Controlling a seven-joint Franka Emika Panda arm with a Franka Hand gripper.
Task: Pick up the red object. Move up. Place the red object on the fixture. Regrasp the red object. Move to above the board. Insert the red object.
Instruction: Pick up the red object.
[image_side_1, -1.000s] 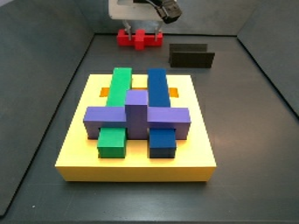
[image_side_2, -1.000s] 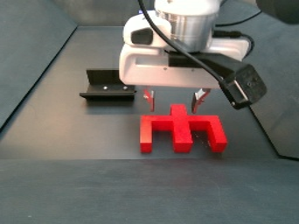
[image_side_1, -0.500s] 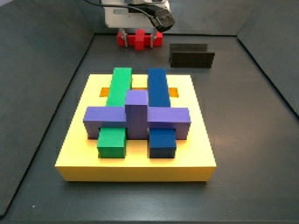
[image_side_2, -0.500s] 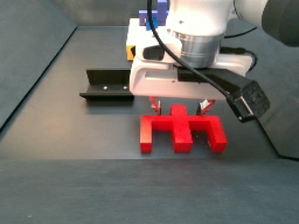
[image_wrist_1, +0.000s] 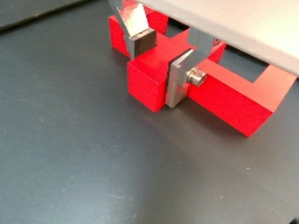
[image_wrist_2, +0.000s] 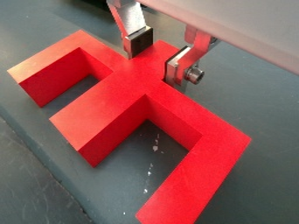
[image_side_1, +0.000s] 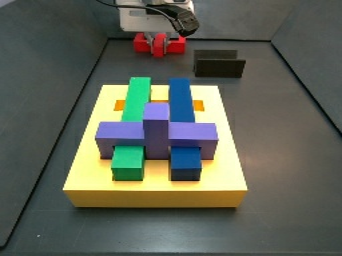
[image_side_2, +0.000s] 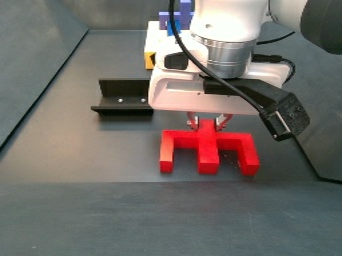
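Note:
The red object (image_side_2: 207, 150) lies flat on the dark floor, also in a side view (image_side_1: 158, 43) at the far end behind the board. My gripper (image_side_2: 207, 122) is down on it, with the fingers (image_wrist_1: 177, 77) pressed against both sides of its middle stub. Both wrist views show the gripper (image_wrist_1: 160, 59) (image_wrist_2: 156, 54) shut on the stub of the red object (image_wrist_1: 239, 101) (image_wrist_2: 117, 109). The fixture (image_side_2: 120, 100) stands empty beside it and shows in a side view (image_side_1: 219, 65). The yellow board (image_side_1: 154, 190) carries green, blue and purple blocks.
Dark walls enclose the floor on the sides (image_side_1: 54, 110) and behind the gripper. A cable and a black camera (image_side_2: 283, 118) hang off the wrist beside the red object.
The fingers have closed from wide apart onto the red object's middle stub. The gripper had come down over it before that. The red object has not moved.

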